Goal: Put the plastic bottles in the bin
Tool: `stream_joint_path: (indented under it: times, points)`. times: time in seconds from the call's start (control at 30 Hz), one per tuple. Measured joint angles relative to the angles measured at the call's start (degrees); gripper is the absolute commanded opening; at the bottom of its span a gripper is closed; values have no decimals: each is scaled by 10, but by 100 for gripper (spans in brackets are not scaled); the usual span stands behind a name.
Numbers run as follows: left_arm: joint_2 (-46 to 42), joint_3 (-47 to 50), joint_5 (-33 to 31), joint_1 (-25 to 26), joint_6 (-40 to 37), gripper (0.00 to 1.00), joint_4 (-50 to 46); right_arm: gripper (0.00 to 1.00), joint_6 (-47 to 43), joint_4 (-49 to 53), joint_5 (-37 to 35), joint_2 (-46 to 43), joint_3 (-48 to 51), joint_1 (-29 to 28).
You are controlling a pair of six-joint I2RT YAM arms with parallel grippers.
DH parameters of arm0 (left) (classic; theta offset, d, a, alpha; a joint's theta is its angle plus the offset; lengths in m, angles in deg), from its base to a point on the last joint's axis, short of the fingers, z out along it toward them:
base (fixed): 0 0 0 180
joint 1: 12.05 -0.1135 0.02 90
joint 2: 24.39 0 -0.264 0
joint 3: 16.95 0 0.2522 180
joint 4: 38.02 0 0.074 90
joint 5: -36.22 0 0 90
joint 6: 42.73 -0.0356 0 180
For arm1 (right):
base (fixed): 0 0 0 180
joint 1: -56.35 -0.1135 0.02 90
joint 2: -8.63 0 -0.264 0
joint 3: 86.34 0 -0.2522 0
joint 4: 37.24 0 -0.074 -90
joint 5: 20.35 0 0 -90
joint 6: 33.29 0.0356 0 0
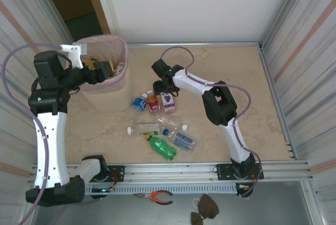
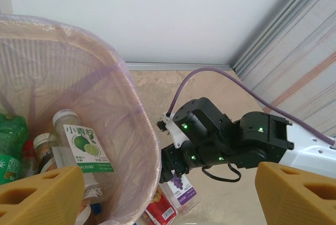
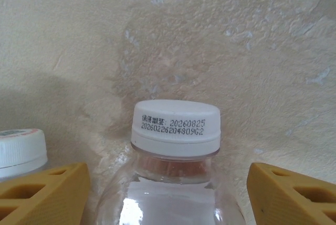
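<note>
My right gripper straddles a white-capped bottle, jaws apart and clear of it — the purple-labelled one, I think — while my left gripper gapes empty over the bin, several bottles inside, more lying on the table.

Overhead cam + 2 close wrist cams

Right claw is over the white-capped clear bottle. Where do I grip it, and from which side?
Grip the clear bottle at its shoulder just below the white cap, coming straight down from above: it lies flat and the right claw straddles it. Mind the neighbouring cap.
</note>
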Motion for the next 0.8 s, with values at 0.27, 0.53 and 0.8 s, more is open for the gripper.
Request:
stream_joint_path:
  times: [0.27, 0.53, 0.8]
  points:
    - [0, 4, 4, 0, 6, 85, 4, 77, 9, 4, 2, -1, 30, 8]
    - [0, 9, 10, 0, 16, 85, 12, 69, 10, 7, 2, -3, 40, 13]
    - [0, 22, 22, 0, 35, 84, 38, 67, 9, -1, -5, -49, 90, 37]
